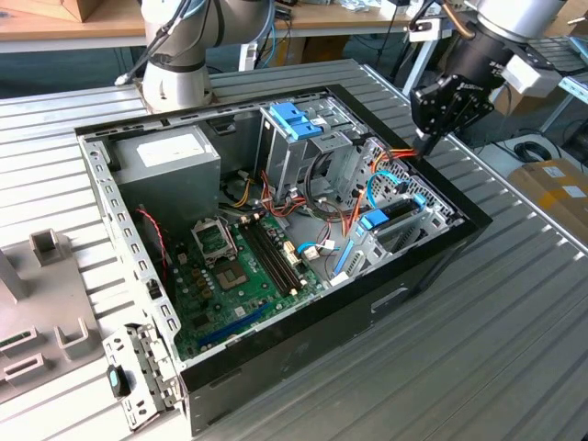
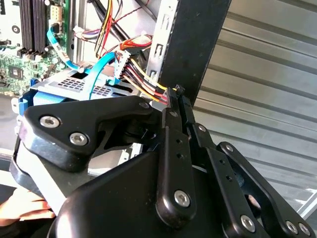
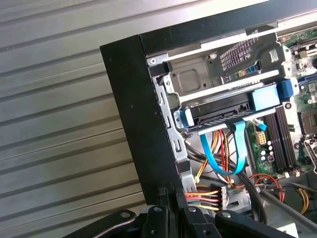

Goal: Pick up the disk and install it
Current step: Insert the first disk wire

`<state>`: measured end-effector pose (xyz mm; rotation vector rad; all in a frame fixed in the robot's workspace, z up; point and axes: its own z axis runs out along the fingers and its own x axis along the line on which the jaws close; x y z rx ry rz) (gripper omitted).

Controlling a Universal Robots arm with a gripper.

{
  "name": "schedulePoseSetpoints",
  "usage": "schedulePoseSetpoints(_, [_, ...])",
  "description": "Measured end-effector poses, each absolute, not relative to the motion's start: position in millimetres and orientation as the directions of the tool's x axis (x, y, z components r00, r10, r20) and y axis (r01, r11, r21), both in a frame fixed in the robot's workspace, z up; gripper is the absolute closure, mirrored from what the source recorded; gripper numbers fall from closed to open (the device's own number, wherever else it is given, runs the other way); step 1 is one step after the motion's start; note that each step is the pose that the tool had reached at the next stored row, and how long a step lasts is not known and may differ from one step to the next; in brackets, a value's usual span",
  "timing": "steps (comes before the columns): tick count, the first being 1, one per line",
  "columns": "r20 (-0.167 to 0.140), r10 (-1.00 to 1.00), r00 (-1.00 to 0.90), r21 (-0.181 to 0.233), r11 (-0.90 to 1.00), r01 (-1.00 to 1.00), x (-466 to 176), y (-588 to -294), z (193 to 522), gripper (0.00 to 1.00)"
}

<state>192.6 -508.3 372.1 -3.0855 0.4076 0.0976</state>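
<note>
Exterior view: high, looks down at the whole computer case [image 1: 276,276].
Wrist views: close behind the jaws, facing past them.
Shared: case's drive-bay corner.

No text, number or sign can be read anywhere in these views. The white label [image 1: 171,150] on the grey box inside the computer case [image 1: 303,340] carries print too small to make out in the exterior view. The yellow-taped cardboard box [image 1: 557,188] at the exterior view's right bears dark marks that are likewise illegible.
</note>
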Motion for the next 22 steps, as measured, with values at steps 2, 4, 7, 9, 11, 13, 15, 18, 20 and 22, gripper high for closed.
schedulePoseSetpoints(2, [-0.066, -0.258, 0.964, -0.020, -0.965, -0.260, 191, -511, 372, 0.84])
schedulePoseSetpoints(4, [-0.066, -0.258, 0.964, -0.022, -0.965, -0.260, 189, -514, 372, 0.84])
schedulePoseSetpoints(7, [-0.067, -0.258, 0.964, -0.025, -0.965, -0.260, 187, -517, 372, 0.84])
schedulePoseSetpoints(9, [-0.068, -0.258, 0.964, -0.028, -0.965, -0.260, 185, -518, 372, 0.84])
schedulePoseSetpoints(11, [-0.069, -0.259, 0.964, -0.031, -0.965, -0.261, 184, -520, 372, 0.84])
schedulePoseSetpoints(13, [-0.070, -0.259, 0.963, -0.034, -0.964, -0.262, 183, -521, 372, 0.84])
schedulePoseSetpoints(15, [-0.070, -0.259, 0.963, -0.035, -0.964, -0.262, 182, -521, 372, 0.84])
schedulePoseSetpoints(18, [-0.070, -0.259, 0.963, -0.035, -0.964, -0.262, 182, -521, 372, 0.84])
schedulePoseSetpoints(20, [-0.070, -0.259, 0.963, -0.035, -0.964, -0.262, 182, -521, 372, 0.84])
schedulePoseSetpoints(22, [-0.070, -0.262, 0.963, -0.035, -0.964, -0.264, 182, -521, 372, 0.84])
